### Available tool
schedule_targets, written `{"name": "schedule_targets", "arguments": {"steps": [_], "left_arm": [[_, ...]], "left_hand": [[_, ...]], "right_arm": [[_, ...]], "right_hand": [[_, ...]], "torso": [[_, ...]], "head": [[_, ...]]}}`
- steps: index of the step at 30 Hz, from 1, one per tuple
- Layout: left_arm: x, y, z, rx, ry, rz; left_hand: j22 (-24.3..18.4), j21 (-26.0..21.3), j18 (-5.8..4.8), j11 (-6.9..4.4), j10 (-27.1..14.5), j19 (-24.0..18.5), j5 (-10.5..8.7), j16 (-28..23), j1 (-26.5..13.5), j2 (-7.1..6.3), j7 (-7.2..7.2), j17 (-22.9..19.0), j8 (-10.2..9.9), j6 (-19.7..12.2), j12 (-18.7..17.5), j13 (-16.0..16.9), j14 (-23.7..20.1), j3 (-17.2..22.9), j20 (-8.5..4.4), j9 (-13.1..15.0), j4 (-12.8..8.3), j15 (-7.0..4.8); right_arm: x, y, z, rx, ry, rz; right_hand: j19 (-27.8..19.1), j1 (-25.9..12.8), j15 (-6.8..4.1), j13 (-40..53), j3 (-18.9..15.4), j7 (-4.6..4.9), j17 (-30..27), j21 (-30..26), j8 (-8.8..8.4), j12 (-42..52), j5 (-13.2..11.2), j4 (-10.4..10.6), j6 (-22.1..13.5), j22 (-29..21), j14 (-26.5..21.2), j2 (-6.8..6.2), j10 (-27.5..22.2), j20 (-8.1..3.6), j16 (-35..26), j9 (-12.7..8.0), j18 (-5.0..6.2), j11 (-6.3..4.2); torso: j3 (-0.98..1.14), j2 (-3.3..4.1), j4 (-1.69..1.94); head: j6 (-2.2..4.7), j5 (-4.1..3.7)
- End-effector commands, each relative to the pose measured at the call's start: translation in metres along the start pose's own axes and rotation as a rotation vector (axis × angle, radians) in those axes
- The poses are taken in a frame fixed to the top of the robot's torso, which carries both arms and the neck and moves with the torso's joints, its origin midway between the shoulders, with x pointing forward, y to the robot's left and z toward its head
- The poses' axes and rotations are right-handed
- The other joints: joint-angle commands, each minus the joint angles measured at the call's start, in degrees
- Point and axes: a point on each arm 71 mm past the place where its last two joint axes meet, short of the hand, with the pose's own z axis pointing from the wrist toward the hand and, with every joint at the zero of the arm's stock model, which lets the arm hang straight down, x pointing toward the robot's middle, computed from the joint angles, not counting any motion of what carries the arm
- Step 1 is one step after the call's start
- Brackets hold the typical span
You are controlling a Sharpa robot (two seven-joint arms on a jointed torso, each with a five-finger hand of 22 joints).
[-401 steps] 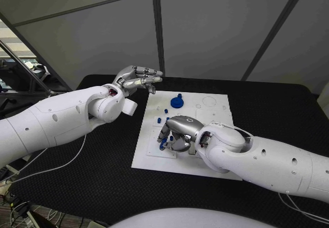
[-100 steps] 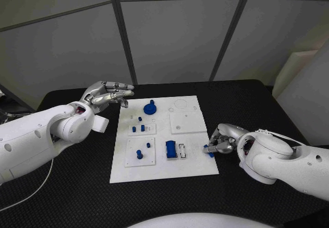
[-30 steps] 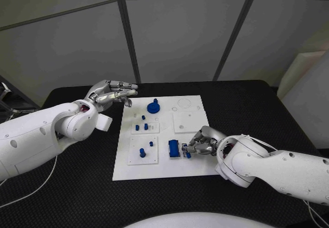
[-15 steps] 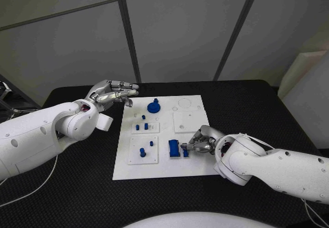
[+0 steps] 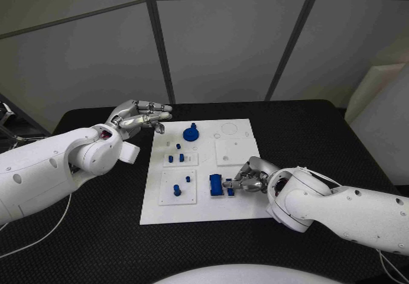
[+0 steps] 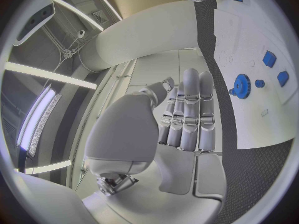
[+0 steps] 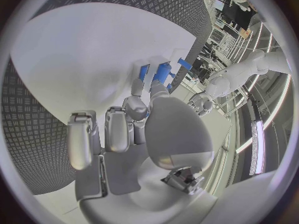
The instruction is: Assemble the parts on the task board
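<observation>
Head view: on the black table (image 5: pixel 341 136) lies the white task board (image 5: pixel 243 207), where the right hand (image 5: pixel 249 176) pinches a small blue part (image 5: pixel 230 190) just beside the larger blue block (image 5: pixel 216 185) standing in the board's near half. The left hand (image 5: pixel 140 114) hovers off the board's far left corner, fingers curled and holding nothing, near the blue gear (image 5: pixel 192 133).

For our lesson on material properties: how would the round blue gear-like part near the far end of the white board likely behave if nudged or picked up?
The blue gear-like part looks like rigid moulded plastic, so probably stiff and light. It lies flat on the task board, so a nudge would likely slide it rather than roll it. Its small knob at the far edge should offer an easy pinch.
</observation>
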Motion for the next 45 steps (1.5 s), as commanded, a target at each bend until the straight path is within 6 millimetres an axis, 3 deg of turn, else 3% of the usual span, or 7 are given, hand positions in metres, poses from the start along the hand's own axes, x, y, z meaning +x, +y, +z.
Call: {"name": "schedule_targets", "arguments": {"steps": [1, 13, 29, 35, 39, 41, 45], "left_arm": [[0.001, -0.001, 0.000, 0.003, 0.011, -0.007], [0.000, -0.001, 0.000, 0.002, 0.009, -0.007], [0.000, -0.001, 0.000, 0.004, 0.008, -0.007], [-0.002, 0.001, 0.001, -0.001, -0.016, -0.040], [-0.004, 0.005, 0.001, -0.003, -0.040, -0.090], [-0.006, 0.009, 0.002, -0.001, -0.067, -0.122], [-0.012, 0.017, 0.006, 0.006, -0.138, -0.163]], "left_hand": [[-0.1, 0.0, -0.67, 0.25, -0.1, -0.3, -0.19, -0.1, 0.0, 0.32, 0.09, -0.1, -0.2, 0.1, 0.2, 0.1, -0.6, -0.2, 0.15, 0.1, 0.0, 0.00], [-0.1, 0.0, -0.67, 0.25, -0.1, -0.3, -0.19, -0.1, 0.0, 0.32, 0.09, -0.1, -0.2, 0.1, 0.2, 0.1, -0.6, -0.2, 0.15, 0.1, 0.0, 0.00], [-0.1, -0.2, -0.69, 0.32, -0.2, -0.3, -0.23, -0.3, -0.1, 0.29, 0.14, -0.1, -0.3, 0.0, 0.1, 0.1, -0.6, -0.3, 0.19, 0.1, 0.0, 0.06], [-1.8, -3.8, -1.14, 0.85, -1.3, -4.3, -0.38, -4.5, -1.9, -0.60, 0.20, -1.8, -1.0, -0.8, -0.4, -0.1, -6.2, -1.3, 1.02, 0.0, 1.0, 1.29], [-5.8, -10.3, -1.59, 1.79, -2.7, -9.2, -0.48, -11.6, -3.1, -0.71, 0.43, -5.2, -1.4, -1.8, -1.0, -0.6, -12.0, -3.1, 2.63, -0.2, 2.1, 3.26], [-9.8, -16.4, -2.38, 2.65, -3.6, -14.7, -0.17, -17.8, -3.3, -0.37, 0.28, -8.0, -1.4, -2.8, -1.2, -1.0, -16.2, -4.1, 4.20, -0.6, 2.7, 5.14], [-15.8, -24.0, -2.04, 2.70, -5.4, -21.0, -0.27, -25.8, -2.9, 0.06, -0.22, -11.8, -1.4, -4.2, -1.3, -1.1, -20.9, -5.7, 6.32, -1.6, 3.3, 6.64]], "right_arm": [[0.000, 0.000, -0.002, 0.000, 0.007, -0.033], [-0.006, -0.006, -0.003, -0.007, -0.023, -0.090], [-0.014, -0.006, -0.009, -0.125, -0.043, 0.024], [-0.034, -0.008, 0.003, -0.279, 0.009, 0.245], [-0.050, -0.010, 0.020, -0.347, 0.043, 0.420], [-0.062, -0.012, 0.035, -0.378, 0.049, 0.535], [-0.079, -0.014, 0.061, -0.412, 0.024, 0.689]], "right_hand": [[6.0, 2.5, -0.27, 0.0, 0.4, 0.04, 0.0, 0.0, -0.11, 0.1, -0.3, -1.4, 0.3, 14.9, 2.5, 0.02, 0.1, -0.31, 0.2, 0.3, -0.37, 0.14], [5.9, 10.3, -0.54, 0.0, 1.9, -0.30, 0.0, 0.0, -0.58, -0.3, -0.4, -7.2, 0.4, 14.9, 2.5, 0.66, -0.2, -0.60, 0.1, 0.5, -0.35, -0.18], [4.6, 3.2, 0.01, -2.5, -2.1, 0.59, -3.0, -2.3, -1.02, -3.9, 0.3, -3.9, -0.6, 12.7, 1.7, -0.90, -1.2, -0.16, -1.9, 0.4, 0.35, 0.57], [-4.8, 6.1, 2.01, -18.7, -1.2, 3.04, -22.8, -19.0, -0.73, -26.2, -0.1, -4.4, -7.9, -2.5, -4.2, -0.18, -11.0, 1.57, -17.7, -0.7, 4.70, 2.91], [-19.8, 10.2, 4.75, -26.7, -0.1, 5.49, -39.0, -45.5, -1.09, -36.0, 0.2, -6.1, -12.6, -24.3, -13.2, 1.33, -18.8, 3.80, -35.1, -2.4, 9.17, 5.86], [-25.1, 12.4, 7.59, -33.1, 0.2, 7.64, -43.1, -54.3, -1.15, -41.9, 0.3, -7.3, -14.3, -30.1, -18.5, 1.70, -22.1, 6.06, -42.7, -5.4, 9.01, 8.44], [-30.3, 14.0, 10.90, -40.8, 0.4, 8.75, -49.6, -64.1, -1.06, -46.7, 0.9, -8.9, -15.3, -36.9, -25.9, 2.46, -22.9, 8.92, -52.7, -11.0, 8.61, 10.53]], "torso": [[-0.03, 0.03, 0.00], [0.02, 0.04, -0.01], [0.02, -0.15, -0.15], [-0.14, -0.71, -0.21], [-0.36, -1.48, -0.23], [-0.60, -2.36, -0.37], [-0.79, -3.28, -0.63]], "head": [[0.01, -0.01], [0.10, -0.08], [0.81, -0.20], [1.67, -0.49], [2.37, -0.62], [2.91, -0.48], [4.82, -0.17]]}}
